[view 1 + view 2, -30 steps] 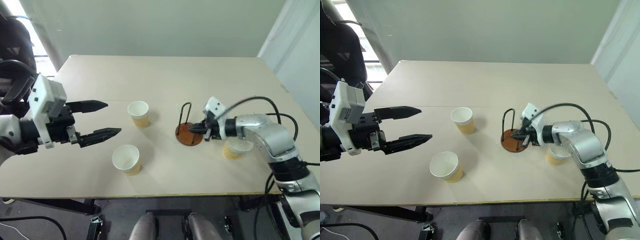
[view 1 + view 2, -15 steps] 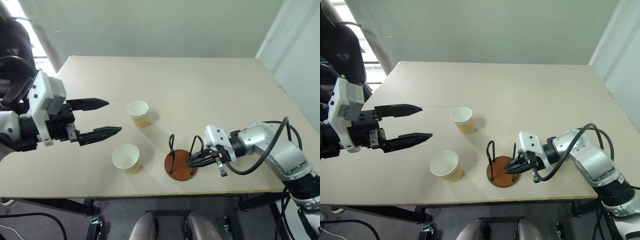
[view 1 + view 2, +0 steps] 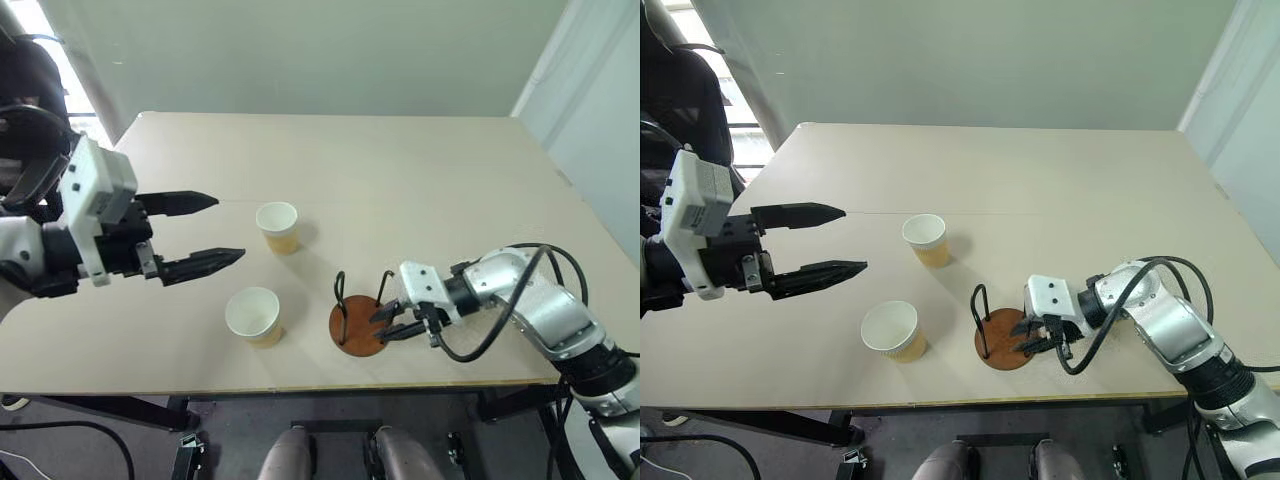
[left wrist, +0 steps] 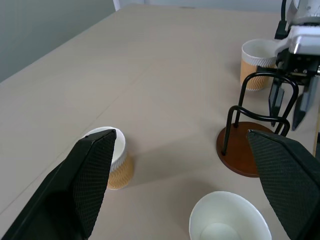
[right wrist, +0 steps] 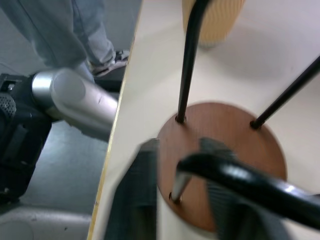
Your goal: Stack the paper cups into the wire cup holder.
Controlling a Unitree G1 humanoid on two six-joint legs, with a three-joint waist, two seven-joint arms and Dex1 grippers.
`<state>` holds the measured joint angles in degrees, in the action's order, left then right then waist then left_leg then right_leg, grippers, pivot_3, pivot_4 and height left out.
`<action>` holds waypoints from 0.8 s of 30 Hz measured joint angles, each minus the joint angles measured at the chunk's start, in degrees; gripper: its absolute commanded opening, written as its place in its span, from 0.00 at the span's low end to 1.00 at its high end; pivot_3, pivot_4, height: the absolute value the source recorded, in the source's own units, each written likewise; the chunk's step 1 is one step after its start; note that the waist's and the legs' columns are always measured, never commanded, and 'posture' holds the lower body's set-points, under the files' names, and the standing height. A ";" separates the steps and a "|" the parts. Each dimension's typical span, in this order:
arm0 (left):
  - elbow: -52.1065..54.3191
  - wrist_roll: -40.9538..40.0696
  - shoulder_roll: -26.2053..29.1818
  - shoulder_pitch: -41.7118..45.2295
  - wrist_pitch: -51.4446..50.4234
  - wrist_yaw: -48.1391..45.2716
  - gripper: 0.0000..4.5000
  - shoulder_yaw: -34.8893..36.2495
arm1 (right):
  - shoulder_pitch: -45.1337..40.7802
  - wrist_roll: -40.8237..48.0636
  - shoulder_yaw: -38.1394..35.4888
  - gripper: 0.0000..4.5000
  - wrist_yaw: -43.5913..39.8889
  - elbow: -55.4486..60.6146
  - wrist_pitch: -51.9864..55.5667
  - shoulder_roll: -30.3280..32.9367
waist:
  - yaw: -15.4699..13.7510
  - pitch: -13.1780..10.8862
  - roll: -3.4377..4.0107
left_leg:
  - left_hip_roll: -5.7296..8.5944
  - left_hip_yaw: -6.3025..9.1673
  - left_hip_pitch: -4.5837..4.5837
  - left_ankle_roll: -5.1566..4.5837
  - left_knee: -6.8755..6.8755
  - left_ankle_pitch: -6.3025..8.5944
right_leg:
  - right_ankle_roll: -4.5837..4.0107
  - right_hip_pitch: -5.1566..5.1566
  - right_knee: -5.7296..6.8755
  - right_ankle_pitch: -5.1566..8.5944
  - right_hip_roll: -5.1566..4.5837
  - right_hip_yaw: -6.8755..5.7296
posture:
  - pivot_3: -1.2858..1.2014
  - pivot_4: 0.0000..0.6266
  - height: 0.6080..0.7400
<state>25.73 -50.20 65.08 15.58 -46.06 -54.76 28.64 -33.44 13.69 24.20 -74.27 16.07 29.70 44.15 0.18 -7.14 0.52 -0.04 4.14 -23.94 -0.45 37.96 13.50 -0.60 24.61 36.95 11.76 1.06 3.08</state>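
The wire cup holder, a reddish-brown disc with two black wire loops, stands near the table's front edge. My right gripper is at its right side, fingers parted on either side of one wire leg. Two paper cups stand upright to the holder's left, one far and one near. A third paper cup stands behind the right gripper. My left gripper hovers open and empty above the table's left part, short of both cups.
The table is beige, and its front edge runs just below the holder. The right arm's cable loops over the table by the wrist. A pale wall stands behind the far edge.
The right gripper pulled the holder from mid-table towards the front edge, then parted its fingers off the wire. The left gripper kept still.
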 measured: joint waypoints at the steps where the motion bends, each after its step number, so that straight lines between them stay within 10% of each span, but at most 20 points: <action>1: 0.00 0.06 0.00 0.06 0.04 0.04 1.00 -0.13 | -0.09 -0.48 0.15 0.58 0.01 -0.12 -0.13 -0.09 | 0.00 0.00 0.00 | 0.00 0.00 0.00 0.00 -0.01 0.00 | 0.00 0.01 0.00 0.00 0.00 0.00 | 0.52 0.24 1.00; 6: -0.12 0.37 -0.05 0.91 0.32 0.05 1.00 -0.74 | -0.94 -2.87 1.12 0.99 -1.03 -0.85 -1.84 0.67 | -0.03 -0.01 -0.01 | -0.01 0.01 -0.01 0.02 -0.04 0.02 | 0.00 0.03 0.00 0.00 0.00 -0.01 | 0.52 0.24 1.00; 24: -5.66 2.59 -1.91 8.20 4.75 -4.24 1.00 -9.19 | -5.60 -3.70 -14.09 1.00 -9.20 4.62 -6.32 23.97 | -0.31 -0.04 -0.04 | 0.00 0.01 -0.09 0.07 -0.11 0.07 | 0.01 0.07 -0.05 0.02 0.00 0.01 | 0.52 0.24 1.00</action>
<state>20.07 -47.62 63.16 23.78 -41.31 -59.00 19.45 -39.04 9.99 10.11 -83.47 20.69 23.38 68.13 -0.13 -7.18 0.48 -0.03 4.15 -24.03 -0.37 37.85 13.56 -0.59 24.68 36.90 11.78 1.06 3.09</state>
